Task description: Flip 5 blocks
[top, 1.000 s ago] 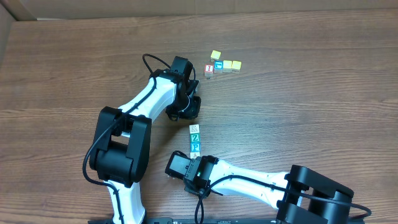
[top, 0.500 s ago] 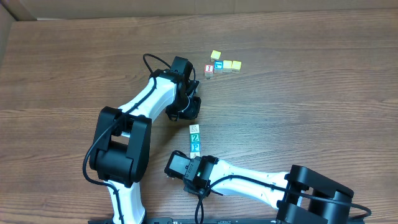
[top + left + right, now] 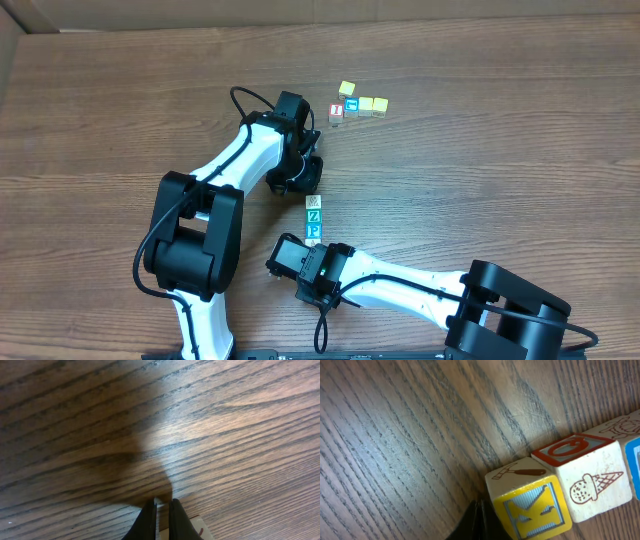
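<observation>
My left gripper (image 3: 160,519) and right gripper (image 3: 480,520) were both pressed together, pinching nothing. The blocks (image 3: 314,220) sat in a short row on the table (image 3: 520,190) between my arms, with the Z block (image 3: 314,216) touching the P block (image 3: 313,231). My right tip was just beside the end block (image 3: 534,505). Probably flipping that one; next calls for a low push, not scattering the row.

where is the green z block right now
Overhead view: the green Z block sits near the table centre, between a whitish block and the teal P block.
</observation>
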Motion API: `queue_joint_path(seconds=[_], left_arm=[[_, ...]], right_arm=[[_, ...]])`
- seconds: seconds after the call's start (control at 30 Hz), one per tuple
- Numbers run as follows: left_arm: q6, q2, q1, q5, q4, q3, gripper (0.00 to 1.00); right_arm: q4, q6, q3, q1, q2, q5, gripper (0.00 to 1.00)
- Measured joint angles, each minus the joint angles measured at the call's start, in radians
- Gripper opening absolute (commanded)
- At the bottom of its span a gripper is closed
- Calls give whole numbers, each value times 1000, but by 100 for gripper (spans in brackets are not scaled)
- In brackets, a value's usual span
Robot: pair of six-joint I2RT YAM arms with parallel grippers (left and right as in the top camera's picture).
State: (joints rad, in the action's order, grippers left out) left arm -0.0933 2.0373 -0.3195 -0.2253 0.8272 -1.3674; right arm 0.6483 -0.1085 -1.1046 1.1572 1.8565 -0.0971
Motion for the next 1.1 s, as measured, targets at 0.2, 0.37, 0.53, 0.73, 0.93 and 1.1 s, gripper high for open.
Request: queue_joint_path(seconds=[0.2,0.37,0.53,0.73,0.93,1.1], left_arm=[[0,0,0,0,-14,0,4],[0,0,0,0,-3,-1,4],[-2,6,17,0,85,-82,4],[-77,14,100,0,210,-348,4],[-178,14,233,0,303,-482,4],[-223,14,367,0,375,-485,4]], right_arm=[[-4,0,0,0,0,3,4],[-5,0,0,0,0,16,4],[47,0,-12,0,1,39,4],[224,26,-191,-17,11,103,4],[351,117,-390,-146,11,146,4],[380,188,-431,-357,11,200,4]])
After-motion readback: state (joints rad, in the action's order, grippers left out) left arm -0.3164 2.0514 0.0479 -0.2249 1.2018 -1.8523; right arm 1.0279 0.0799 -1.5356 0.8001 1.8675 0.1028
